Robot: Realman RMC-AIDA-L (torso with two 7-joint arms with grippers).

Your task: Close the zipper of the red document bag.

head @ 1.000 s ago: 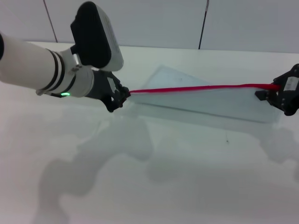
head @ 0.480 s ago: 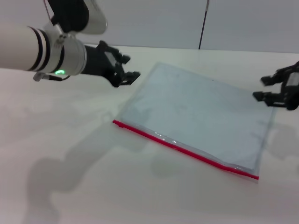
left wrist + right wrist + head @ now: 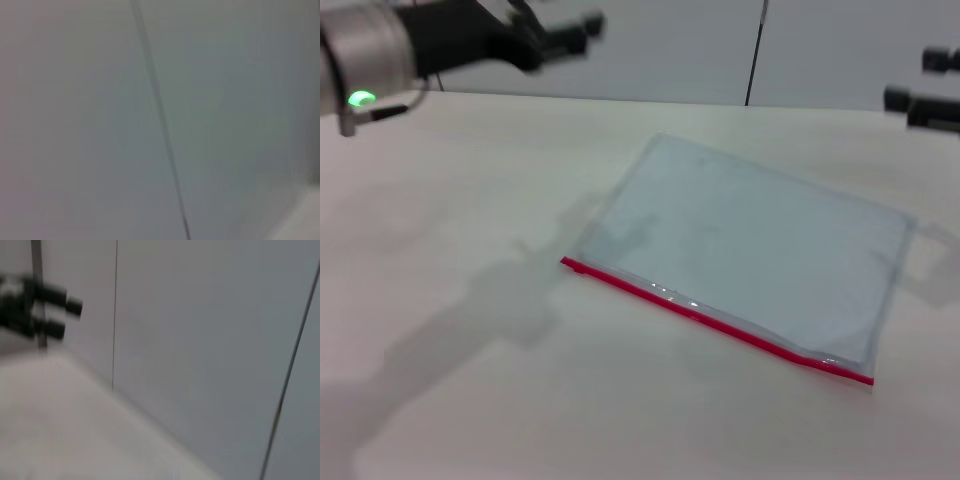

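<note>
A pale blue-grey translucent red document bag (image 3: 750,255) lies flat on a white bench (image 3: 470,400), turned at a slant. Its zipper (image 3: 715,320), a thin bright red strip, runs along the long edge nearest the robot. The left hand (image 3: 560,35) is raised at the upper left, well apart from the bag, fingers spread and holding nothing. The right hand (image 3: 920,85) hangs at the upper right edge, fingers apart, also empty.
</note>
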